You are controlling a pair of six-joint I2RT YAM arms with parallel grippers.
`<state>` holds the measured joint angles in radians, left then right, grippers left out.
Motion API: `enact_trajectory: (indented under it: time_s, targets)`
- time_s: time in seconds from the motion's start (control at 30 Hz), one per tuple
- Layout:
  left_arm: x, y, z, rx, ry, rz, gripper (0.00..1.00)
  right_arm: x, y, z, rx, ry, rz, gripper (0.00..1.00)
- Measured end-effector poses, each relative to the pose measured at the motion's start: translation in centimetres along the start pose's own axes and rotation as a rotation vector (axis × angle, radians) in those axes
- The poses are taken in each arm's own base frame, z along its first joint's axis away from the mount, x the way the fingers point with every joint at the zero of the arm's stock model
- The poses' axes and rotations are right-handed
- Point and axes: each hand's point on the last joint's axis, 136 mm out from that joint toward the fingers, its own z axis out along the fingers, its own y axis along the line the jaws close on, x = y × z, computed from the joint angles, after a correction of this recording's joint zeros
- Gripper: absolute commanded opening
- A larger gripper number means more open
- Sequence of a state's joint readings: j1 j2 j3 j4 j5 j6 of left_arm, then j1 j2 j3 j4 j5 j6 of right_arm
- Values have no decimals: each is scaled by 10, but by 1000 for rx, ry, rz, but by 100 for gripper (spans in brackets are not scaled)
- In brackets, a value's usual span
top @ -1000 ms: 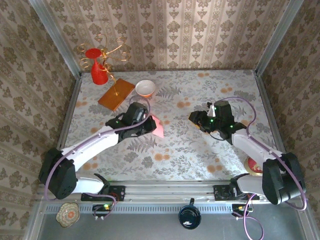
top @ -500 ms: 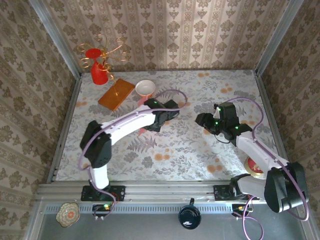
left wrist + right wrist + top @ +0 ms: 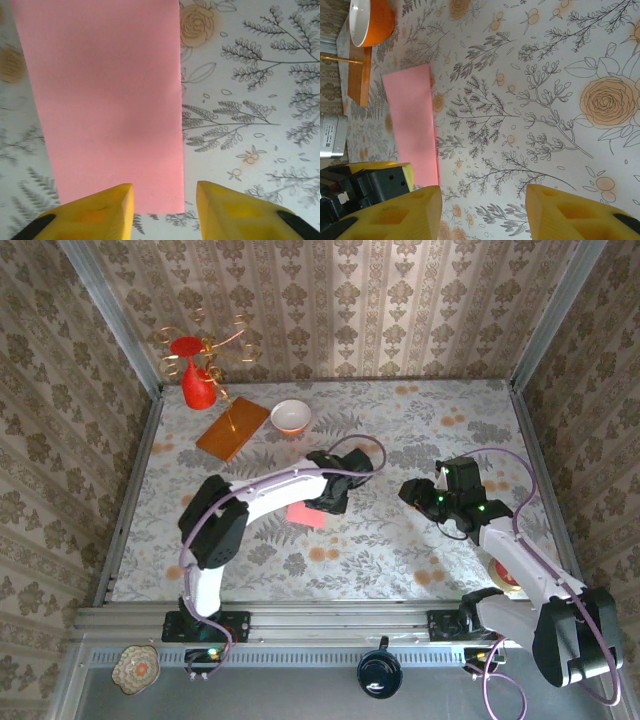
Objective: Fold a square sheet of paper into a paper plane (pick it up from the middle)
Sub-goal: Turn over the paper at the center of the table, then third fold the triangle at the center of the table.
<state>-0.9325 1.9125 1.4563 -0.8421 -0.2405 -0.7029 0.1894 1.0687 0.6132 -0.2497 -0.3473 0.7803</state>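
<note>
The pink sheet of paper (image 3: 308, 515) lies flat on the floral table near the middle, showing as a long narrow rectangle. In the left wrist view the paper (image 3: 105, 100) stretches away from my left gripper (image 3: 165, 210), whose yellow fingers stand apart, open, over the sheet's near edge. From above, the left gripper (image 3: 326, 502) sits just right of the paper. My right gripper (image 3: 408, 490) hovers open further right, well apart from the sheet. Its wrist view shows the paper (image 3: 410, 120) to the left of the right gripper (image 3: 482, 210), with nothing between its fingers.
A white bowl (image 3: 291, 416), an orange-brown wooden board (image 3: 232, 428) and a red vase (image 3: 196, 386) with gold wire curls stand at the back left. A small plate (image 3: 506, 575) lies by the left arm's base. Patterned walls enclose three sides.
The left arm came down a little near the table's middle, and the paper now lies flat below-left of its gripper. The right gripper drew back a little to the right.
</note>
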Motion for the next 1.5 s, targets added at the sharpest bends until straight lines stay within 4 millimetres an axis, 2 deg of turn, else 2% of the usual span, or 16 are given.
enact_trajectory:
  time_s: [0.17,0.33,0.47,0.63,0.73,0.97,1.17,1.33,1.5]
  targets:
    - [-10,17,-12,220,-43,-161,57,5,1,12,17,49,-6,51]
    - [-18,52,-35,369,-145,-312,69,24,42,39,-1,152,-113,55]
    - [-5,93,-31,408,-176,-448,86,52,80,70,-21,242,-195,55]
    - [21,146,-22,422,-212,-611,95,95,110,110,-15,344,-255,53]
    - [30,163,-21,443,-233,-667,99,113,121,128,-10,381,-266,51]
    - [30,174,-24,503,-243,-684,100,120,141,160,-2,401,-249,50]
    - [29,164,-21,565,-211,-664,100,116,148,184,26,395,-238,50]
    - [32,156,-16,598,-166,-653,100,113,141,196,56,400,-227,49]
    - [33,152,-16,621,-153,-636,100,107,126,197,95,412,-231,49]
